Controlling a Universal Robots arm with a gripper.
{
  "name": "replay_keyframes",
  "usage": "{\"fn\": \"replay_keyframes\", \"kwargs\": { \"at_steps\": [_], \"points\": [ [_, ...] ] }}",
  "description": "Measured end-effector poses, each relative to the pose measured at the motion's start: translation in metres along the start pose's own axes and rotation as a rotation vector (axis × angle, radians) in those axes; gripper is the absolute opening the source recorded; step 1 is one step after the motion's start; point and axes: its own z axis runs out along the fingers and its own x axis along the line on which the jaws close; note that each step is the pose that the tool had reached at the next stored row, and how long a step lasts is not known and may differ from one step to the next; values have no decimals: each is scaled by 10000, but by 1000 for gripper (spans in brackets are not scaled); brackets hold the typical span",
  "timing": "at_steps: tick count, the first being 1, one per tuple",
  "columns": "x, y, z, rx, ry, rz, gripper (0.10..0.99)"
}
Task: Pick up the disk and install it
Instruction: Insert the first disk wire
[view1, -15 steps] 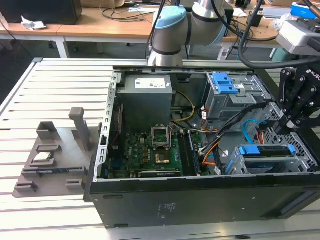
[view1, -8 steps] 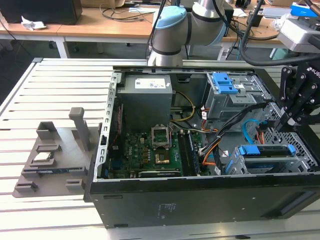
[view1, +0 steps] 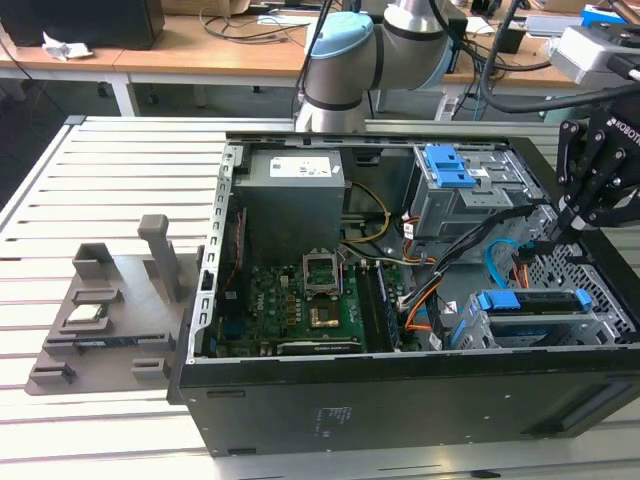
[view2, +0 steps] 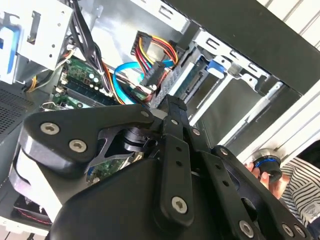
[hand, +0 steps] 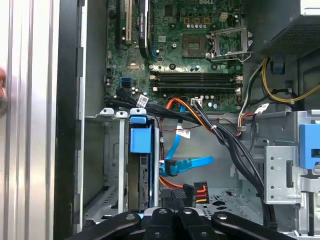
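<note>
– So, where's the disk (view1: 530, 299)?

– Standing on edge in the drive bay (view1: 600, 335) at the exterior view's right end of the open computer case (view1: 400, 420). Blue frame uppermost, metal body down between the bay walls. In the first wrist view the frame (hand: 140, 139) sits level with the bay's top edge. Looks to be in the slot, though I can't say it is fully home.

– And the hand (view1: 562, 235)?

– Closed, the tips drawn to a point, nothing visibly caught between them. It hangs over the case just beside the bay, above the loose cables (view1: 500, 265), and is not touching the disk.

– What's close to the tips?

– In the second wrist view, a black plug (view2: 152, 77) with red, yellow and black wires. The flat blue cable (hand: 192, 162) curls just beyond. Crowded spot.

– Then how should the seating go?

– My reading: any push belongs on the blue frame, straight down along the bay walls, never at a slant. A tilted disk would jam on the rails. Go slowly near that wire bundle, since a snagged plug could drag across the circuit board (view1: 300, 300).

– Anything else nearby?

– A person's fingers (view2: 272, 176) at the tabletop (view1: 120, 150) edge, well apart from the bay.
</note>
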Motion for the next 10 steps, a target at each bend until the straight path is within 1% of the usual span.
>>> {"fn": "replay_keyframes", "kwargs": {
  "at_steps": [1,4,8,10],
  "points": [
    [-40,-1,3,0,0,1,106],
    [-115,-8,17,0,-1,0,106],
    [-179,-16,39,-1,1,1,106],
    [-203,-41,74,-3,8,0,106]
  ]
}}
